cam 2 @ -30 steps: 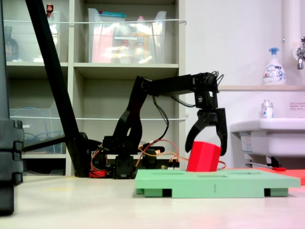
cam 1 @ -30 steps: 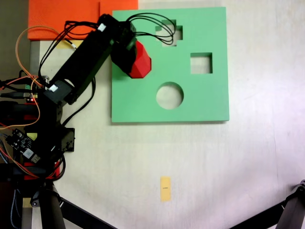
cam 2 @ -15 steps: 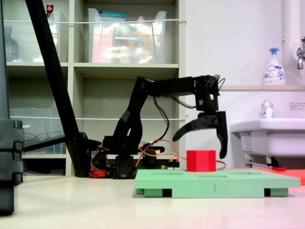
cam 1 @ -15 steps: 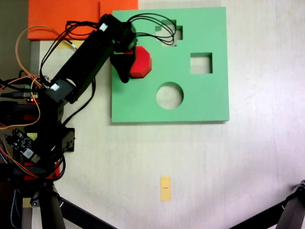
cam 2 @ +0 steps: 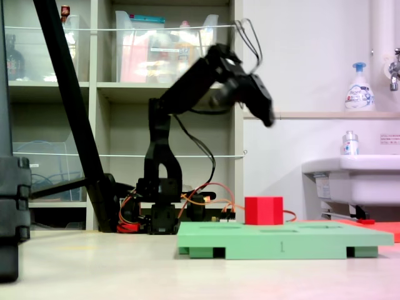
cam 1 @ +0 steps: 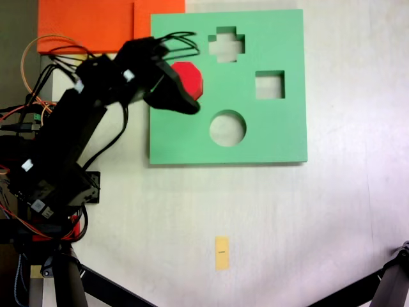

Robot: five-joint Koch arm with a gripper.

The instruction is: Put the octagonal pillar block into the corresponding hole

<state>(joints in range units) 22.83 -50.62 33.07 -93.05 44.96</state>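
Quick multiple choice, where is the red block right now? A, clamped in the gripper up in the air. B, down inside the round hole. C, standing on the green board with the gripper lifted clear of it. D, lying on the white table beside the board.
C: in both fixed views the red block stands on the green board near its upper left part, while the gripper hangs high above it, holding nothing.

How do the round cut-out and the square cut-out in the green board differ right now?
In a fixed view, the round cut-out is a circle, the square cut-out has four straight sides. The round one looks somewhat wider. The round one sits nearer the board's lower edge and middle; the square one lies higher and further right. Both are empty and show the pale table through the green foam board.
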